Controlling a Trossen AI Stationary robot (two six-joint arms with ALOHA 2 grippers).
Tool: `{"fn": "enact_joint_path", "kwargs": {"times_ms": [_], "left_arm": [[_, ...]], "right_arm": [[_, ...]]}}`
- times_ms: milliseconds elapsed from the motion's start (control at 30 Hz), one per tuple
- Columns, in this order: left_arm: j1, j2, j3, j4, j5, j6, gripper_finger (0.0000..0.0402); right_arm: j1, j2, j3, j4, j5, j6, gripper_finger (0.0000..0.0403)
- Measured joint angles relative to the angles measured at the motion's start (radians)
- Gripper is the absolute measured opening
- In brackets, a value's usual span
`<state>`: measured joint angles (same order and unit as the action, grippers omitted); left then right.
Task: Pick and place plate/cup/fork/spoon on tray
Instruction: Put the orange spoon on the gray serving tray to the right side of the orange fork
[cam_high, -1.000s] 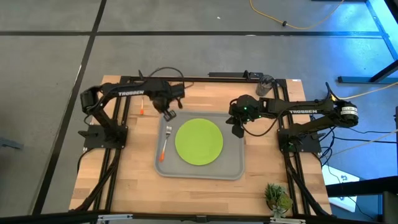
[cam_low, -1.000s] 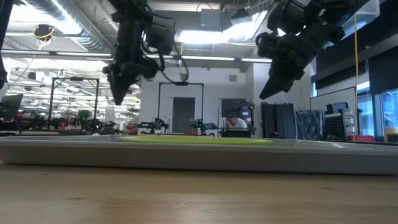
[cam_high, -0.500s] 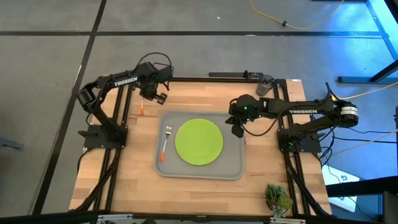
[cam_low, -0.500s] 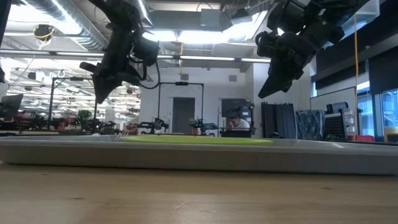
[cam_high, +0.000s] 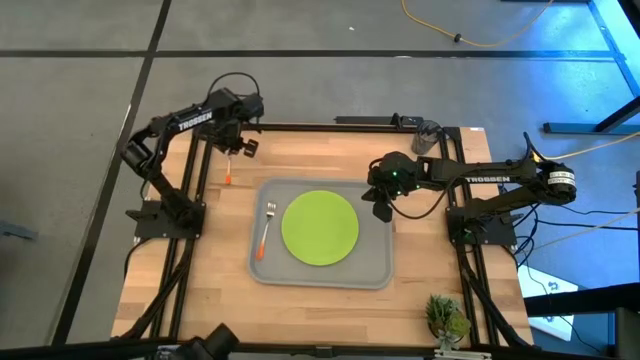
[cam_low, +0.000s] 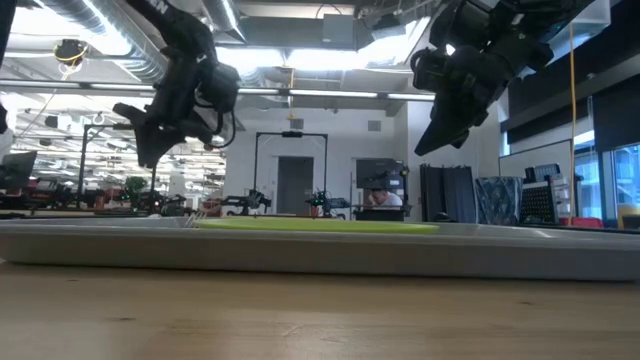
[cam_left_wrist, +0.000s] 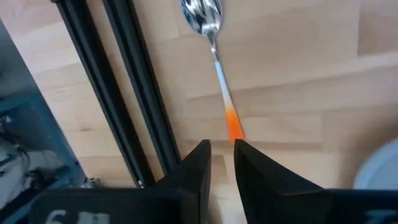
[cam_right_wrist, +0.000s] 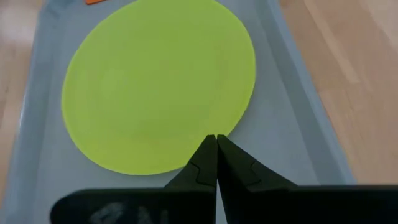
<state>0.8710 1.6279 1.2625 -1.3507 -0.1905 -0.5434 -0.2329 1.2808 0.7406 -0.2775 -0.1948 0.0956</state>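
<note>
The lime-green plate (cam_high: 320, 228) lies flat on the grey tray (cam_high: 375, 270), with the fork (cam_high: 265, 232) lying beside it on the tray's left part. The spoon (cam_high: 229, 170) lies on the wood left of the tray's far left corner; in the left wrist view it shows its silver bowl (cam_left_wrist: 202, 15) and orange handle end (cam_left_wrist: 233, 127). My left gripper (cam_high: 246, 148) hovers near the spoon, its fingers (cam_left_wrist: 202, 162) a narrow gap apart and empty. My right gripper (cam_high: 382, 212) is shut and empty above the tray's right part, by the plate's edge (cam_right_wrist: 211, 134). The cup (cam_high: 428, 135) stands at the far right edge.
Black frame rails (cam_left_wrist: 134, 106) run along the table's left side close to the spoon. A small potted plant (cam_high: 447, 318) stands at the near right corner. Bare wood lies to the left of the tray and in front of it.
My left gripper has gone from above the tray's far left corner toward the table's far left, ending near the spoon. The fork stays on the tray where it lay.
</note>
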Motion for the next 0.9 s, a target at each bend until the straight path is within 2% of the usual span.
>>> {"fn": "enact_joint_path", "kwargs": {"times_ms": [167, 333, 700, 900], "left_arm": [[0.018, 0.0, -0.016, 0.078, 0.001, -0.028, 0.0066], [0.017, 0.001, -0.099, 0.217, 0.004, -0.027, 0.0067], [0.04, 0.001, -0.258, 0.375, -0.079, -0.024, 0.0068], [0.065, 0.001, -0.359, 0.494, -0.033, -0.02, 0.0068]], "right_arm": [[-0.001, 0.0, 0.0, 0.0, 0.018, 0.0, 0.0006], [-0.001, 0.0, 0.0, 0.0, 0.017, 0.001, 0.0006], [-0.001, 0.0, 0.0, 0.0, 0.018, 0.008, 0.0006], [-0.001, 0.0, 0.0, 0.0, 0.018, 0.008, 0.0006]]}}
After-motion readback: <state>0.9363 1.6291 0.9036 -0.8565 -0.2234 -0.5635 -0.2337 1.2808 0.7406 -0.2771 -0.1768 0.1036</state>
